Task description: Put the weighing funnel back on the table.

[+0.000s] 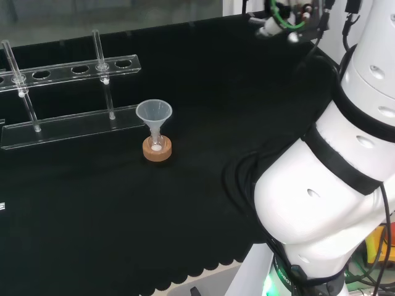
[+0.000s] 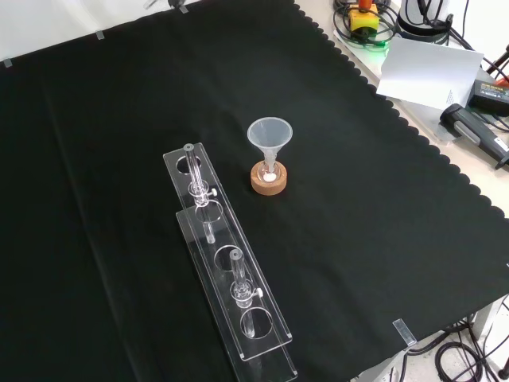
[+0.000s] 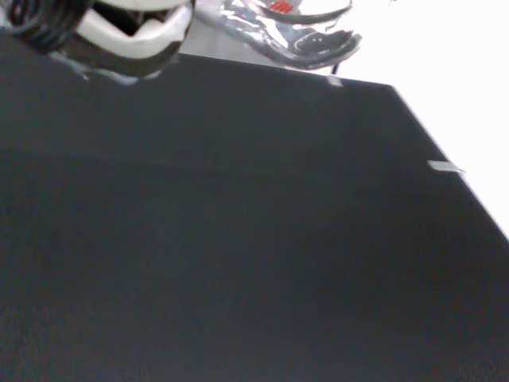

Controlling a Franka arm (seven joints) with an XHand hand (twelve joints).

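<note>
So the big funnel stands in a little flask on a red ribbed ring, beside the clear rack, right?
Not quite. The front view shows a tan cork ring under the flask, not a red ribbed one. The funnel does stand in that flask, beside the clear rack.

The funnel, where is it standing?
The funnel stands in a small flask on a cork ring near the middle of the cloth; in the front view it is right of the far end of the clear rack.

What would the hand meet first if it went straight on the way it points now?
Most likely bare black cloth: the wrist view, looking past the hand, faces plain cloth short of its edge. How far off is unclear.
</note>
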